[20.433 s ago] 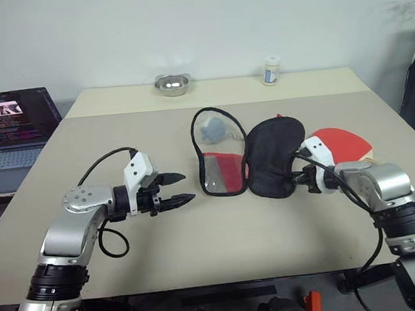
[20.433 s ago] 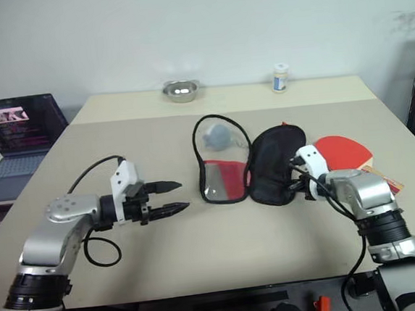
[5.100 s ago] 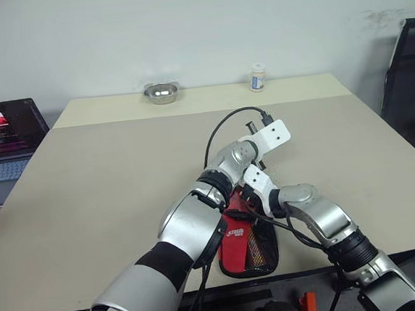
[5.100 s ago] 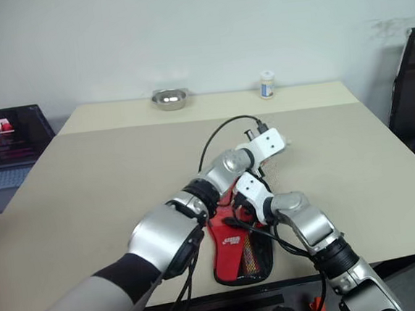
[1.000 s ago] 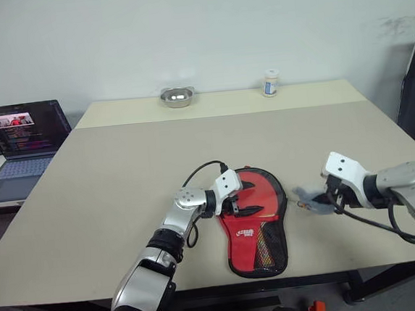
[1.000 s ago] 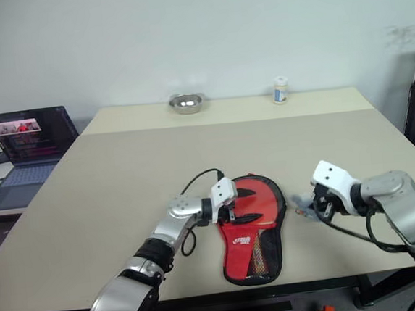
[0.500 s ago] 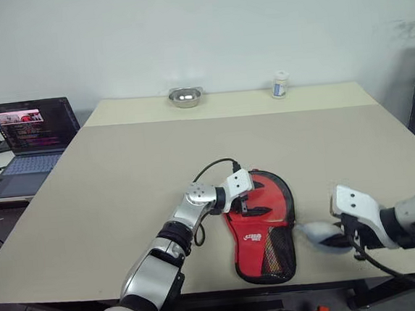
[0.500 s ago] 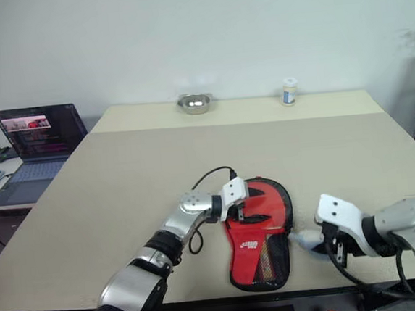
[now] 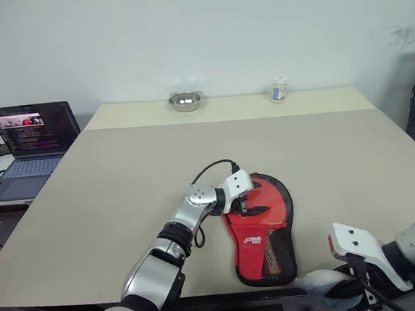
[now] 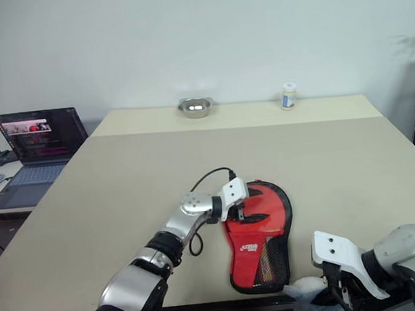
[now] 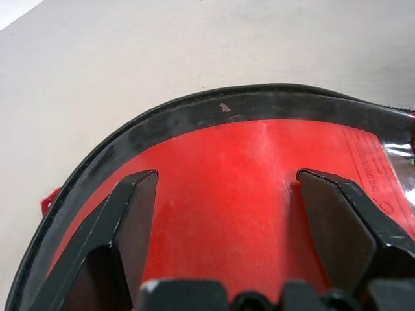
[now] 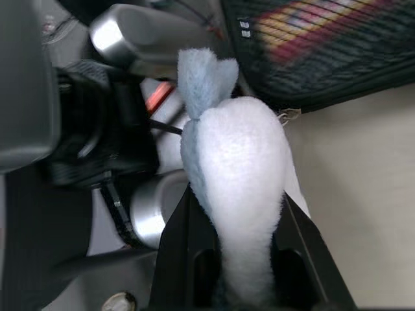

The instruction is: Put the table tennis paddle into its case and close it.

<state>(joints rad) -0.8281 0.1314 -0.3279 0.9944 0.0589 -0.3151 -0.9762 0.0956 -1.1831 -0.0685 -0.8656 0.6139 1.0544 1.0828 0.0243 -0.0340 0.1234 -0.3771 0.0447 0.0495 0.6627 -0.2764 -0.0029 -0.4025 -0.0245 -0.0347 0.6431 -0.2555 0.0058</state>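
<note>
Over the round head of the case (image 9: 259, 220), the left pincer (image 9: 249, 204) hangs with its two black fingers (image 11: 130, 220) spread wide, one to each side of the bat's red face and just above it; whether the tips press the clear window I cannot tell. It holds nothing. At the near edge of the desk (image 9: 122, 177), the right pincer (image 12: 237, 259) is clamped on the small blue-grey and white plush charm, a soft fuzzy thing that bulges out from between the fingers, linked to the case by a fine chain.

The case lies flat near the front of the desk, red side up, round end away from the robot, mesh panel and white logo toward the near edge. The table tennis paddle is inside it: coloured print shows through the mesh in the right wrist view, and the bat's red face shows through the clear window.

The case should handle as a light, limp fabric shell stiffened by the flat bat inside. It would slide easily on the smooth desk, so pinning the round head flat while pulling the zip by its charm looks the sound grip.
</note>
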